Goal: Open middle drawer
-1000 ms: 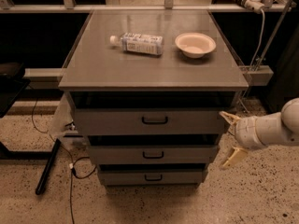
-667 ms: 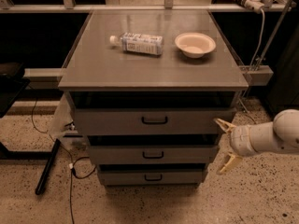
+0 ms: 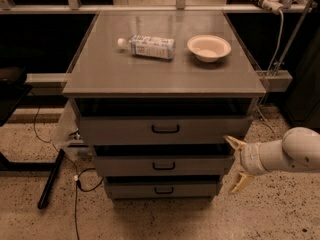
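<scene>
Dropping over the last second from the height of the top drawer (image 3: 120, 130) to that of the middle drawer (image 3: 125, 166), the gripper (image 3: 231, 165) has also crept a little inward toward the cabinet. It now hangs just off the right end of the middle drawer's front, with its two fingers spread wide, one above the other, and nothing between them. The drawer's small black handle (image 3: 164, 166) lies well off to the gripper's left, at about the same height and untouched. The middle drawer itself has not moved: its front sits back under the top drawer's front and above the bottom drawer (image 3: 130, 189), not drawn out. Up and to the left of the gripper, the bottle (image 3: 147, 46) and the bowl (image 3: 209, 47) lie on the cabinet top (image 3: 150, 79) as before. The shift looks like lining up in height. The opening has not begun, and a sideways reach left to the handle seems to be what remains before any pull.
</scene>
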`<action>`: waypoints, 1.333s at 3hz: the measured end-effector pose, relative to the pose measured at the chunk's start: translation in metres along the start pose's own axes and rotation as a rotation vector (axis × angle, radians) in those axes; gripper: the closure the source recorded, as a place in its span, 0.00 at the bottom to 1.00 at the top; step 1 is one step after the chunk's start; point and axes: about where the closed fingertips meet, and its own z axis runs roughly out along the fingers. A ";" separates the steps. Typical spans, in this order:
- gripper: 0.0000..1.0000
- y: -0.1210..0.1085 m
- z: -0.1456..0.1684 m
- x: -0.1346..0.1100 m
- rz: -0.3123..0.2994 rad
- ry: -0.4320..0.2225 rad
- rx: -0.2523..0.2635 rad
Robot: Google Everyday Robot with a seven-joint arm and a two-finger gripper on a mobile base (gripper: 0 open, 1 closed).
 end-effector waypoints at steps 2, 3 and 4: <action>0.00 0.035 0.079 0.042 0.105 -0.019 -0.089; 0.00 0.037 0.113 0.058 0.121 -0.021 -0.108; 0.00 0.017 0.135 0.061 0.098 -0.026 -0.088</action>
